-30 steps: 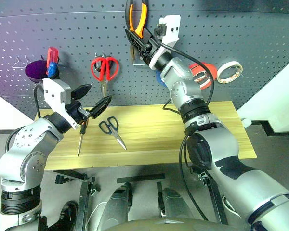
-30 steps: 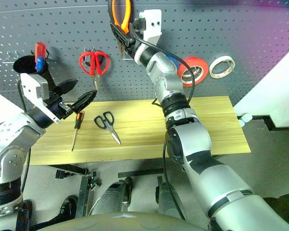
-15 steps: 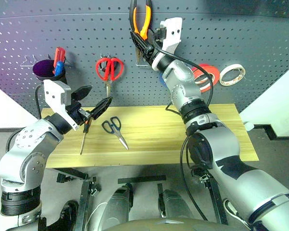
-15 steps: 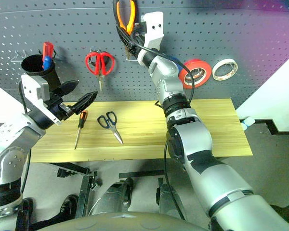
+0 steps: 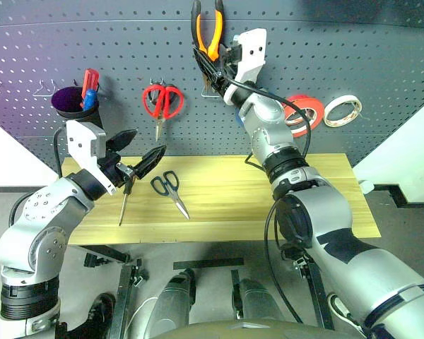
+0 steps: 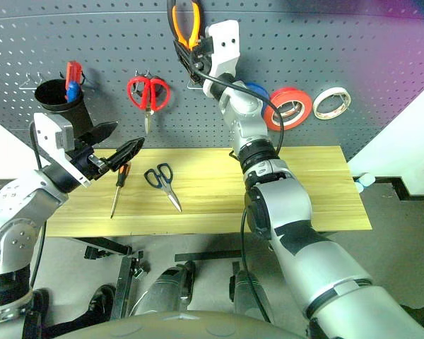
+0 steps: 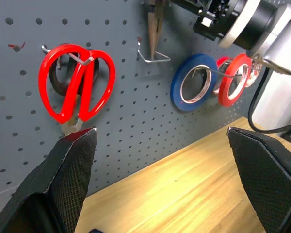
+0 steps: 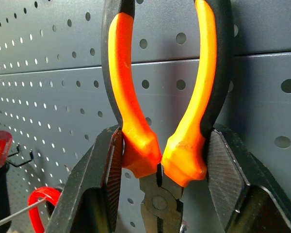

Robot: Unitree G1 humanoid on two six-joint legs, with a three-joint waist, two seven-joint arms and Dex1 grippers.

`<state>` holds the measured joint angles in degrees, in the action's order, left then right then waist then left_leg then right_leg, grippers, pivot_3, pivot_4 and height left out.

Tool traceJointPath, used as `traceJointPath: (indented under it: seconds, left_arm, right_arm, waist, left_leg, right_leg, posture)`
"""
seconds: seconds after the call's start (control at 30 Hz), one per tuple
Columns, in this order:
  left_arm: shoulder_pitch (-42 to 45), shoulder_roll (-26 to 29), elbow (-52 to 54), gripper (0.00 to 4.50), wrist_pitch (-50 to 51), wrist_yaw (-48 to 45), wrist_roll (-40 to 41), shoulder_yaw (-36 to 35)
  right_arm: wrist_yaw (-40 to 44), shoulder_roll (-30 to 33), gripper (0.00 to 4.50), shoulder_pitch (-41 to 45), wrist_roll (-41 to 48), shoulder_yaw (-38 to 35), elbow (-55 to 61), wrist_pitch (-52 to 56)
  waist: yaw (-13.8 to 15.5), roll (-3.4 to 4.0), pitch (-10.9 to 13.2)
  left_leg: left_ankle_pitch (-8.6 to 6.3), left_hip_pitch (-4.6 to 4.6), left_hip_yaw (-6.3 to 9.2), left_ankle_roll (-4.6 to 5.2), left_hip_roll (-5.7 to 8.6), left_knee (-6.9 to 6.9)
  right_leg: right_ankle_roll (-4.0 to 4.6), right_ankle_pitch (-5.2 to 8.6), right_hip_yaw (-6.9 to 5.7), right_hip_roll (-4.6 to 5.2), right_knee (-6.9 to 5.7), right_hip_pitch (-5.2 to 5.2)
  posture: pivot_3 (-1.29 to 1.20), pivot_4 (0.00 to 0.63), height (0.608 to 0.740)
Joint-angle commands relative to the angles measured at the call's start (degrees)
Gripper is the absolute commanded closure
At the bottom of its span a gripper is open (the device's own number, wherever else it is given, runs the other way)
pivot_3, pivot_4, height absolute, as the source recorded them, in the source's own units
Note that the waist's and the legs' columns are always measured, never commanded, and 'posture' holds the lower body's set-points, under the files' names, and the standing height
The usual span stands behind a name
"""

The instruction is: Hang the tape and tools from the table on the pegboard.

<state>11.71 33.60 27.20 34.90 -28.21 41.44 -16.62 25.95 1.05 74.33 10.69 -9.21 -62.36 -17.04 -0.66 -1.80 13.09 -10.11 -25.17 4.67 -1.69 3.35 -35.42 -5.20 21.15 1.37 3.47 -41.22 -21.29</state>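
Two scissors [image 5: 169, 188] [image 5: 161, 102]; one pliers [image 5: 206, 28]; one screwdriver [image 5: 125, 200]; three tape rings [image 7: 194, 81] [image 5: 304, 111] [image 5: 340, 110]; one cup [image 5: 71, 103].

light: bright, even | shadows: soft | edges: bowed | wrist views: sharp

Pliers [image 8: 160, 126] with orange-and-black handles stand upright, handles up, against the grey pegboard [image 5: 353, 49], clamped at the handle bases between the right gripper [image 8: 160, 179] fingers. Orange-red tape [image 5: 302, 113], a wide thin ring, hangs on the pegboard below and beside that gripper. Dark-handled scissors [image 5: 169, 191] lie flat on the wooden counter [image 5: 226, 205] just beyond the wide-spread left gripper [image 5: 138, 152], and the thin orange-and-black screwdriver [image 5: 125, 198] lies nearer the robot than its fingertips.
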Motion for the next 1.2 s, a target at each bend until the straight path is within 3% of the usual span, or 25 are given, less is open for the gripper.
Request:
traceJointPath:
  seconds: [0.03, 0.83, 1.1, 1.2]
  left_arm:
    - [-0.34, 0.94, 2.56, 0.0, 0.16, 0.17, 0.9, -1.54]
    - [-0.85, 1.35, 2.72, 0.0, 1.1, 0.51, 1.66, -1.37]
    - [-1.34, 1.43, 2.76, 0.0, 1.18, 0.42, 1.61, -1.41]
    - [-1.33, 1.38, 2.59, 0.0, 1.1, 0.41, 1.59, -1.32]
  right_arm:
    - [-3.85, 1.69, 2.44, 0.56, -0.54, -1.19, 0.15, -2.77]
    - [-6.22, -0.94, 2.44, -4.18, -3.25, 0.96, 0.68, -4.12]
    - [-5.81, -0.95, 0.01, -4.89, -3.41, 1.63, 0.88, -4.16]
    - [-5.75, -0.95, 0.01, -4.97, -3.22, 1.65, 1.03, -3.89]
  waist:
    - [-0.01, 0.01, 0.01]
    - [-0.16, 0.11, 0.07]
    - [-0.24, 0.14, 0.09]
    - [-0.25, 0.16, 0.1]
  left_leg:
    - [-0.01, 0.0, 0.0, 0.01, 0.0, 0.0]
    - [0.01, 0.03, 0.04, 0.03, -0.03, 0.19]
    - [0.01, 0.11, 0.04, 0.02, -0.05, 0.24]
    - [0.03, 0.23, 0.04, 0.04, -0.05, 0.24]
  right_leg:
    - [0.0, 0.0, 0.0, 0.0, 0.0, 0.01]
    - [0.04, 0.0, -0.01, -0.02, 0.1, 0.0]
    - [0.06, 0.0, 0.0, -0.03, 0.12, 0.06]
    - [0.09, -0.02, 0.0, -0.02, 0.15, 0.2]
  posture:
    - [0.1, 0.176, 0.74]
    - [0.1, 0.204, 0.74]
    - [0.1, 0.208, 0.74]
    - [0.1, 0.211, 0.74]
